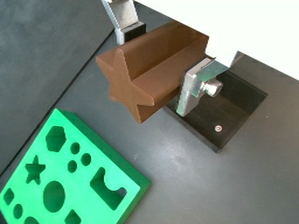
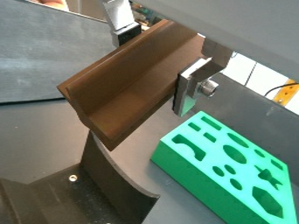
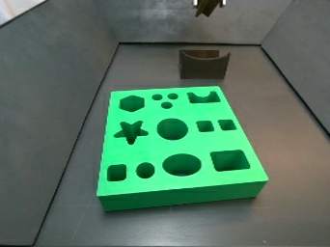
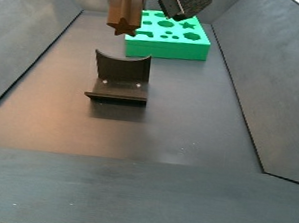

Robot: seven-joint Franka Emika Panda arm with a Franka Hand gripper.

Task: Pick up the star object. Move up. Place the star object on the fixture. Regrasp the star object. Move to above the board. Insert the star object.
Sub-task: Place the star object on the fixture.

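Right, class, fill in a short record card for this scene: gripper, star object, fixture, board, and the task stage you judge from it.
gripper: raised above the fixture, shut on the star object
star object: brown block, held in the air between the fingers
fixture: dark, notched top, empty
board: green, on the floor, star cut-out unfilled
stage: star lifted, not yet on the fixture

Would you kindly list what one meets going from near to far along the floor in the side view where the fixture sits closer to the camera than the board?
Fixture → board. The end effector hangs above the fixture, holding the star object clear of it, so it has no place in the floor order.
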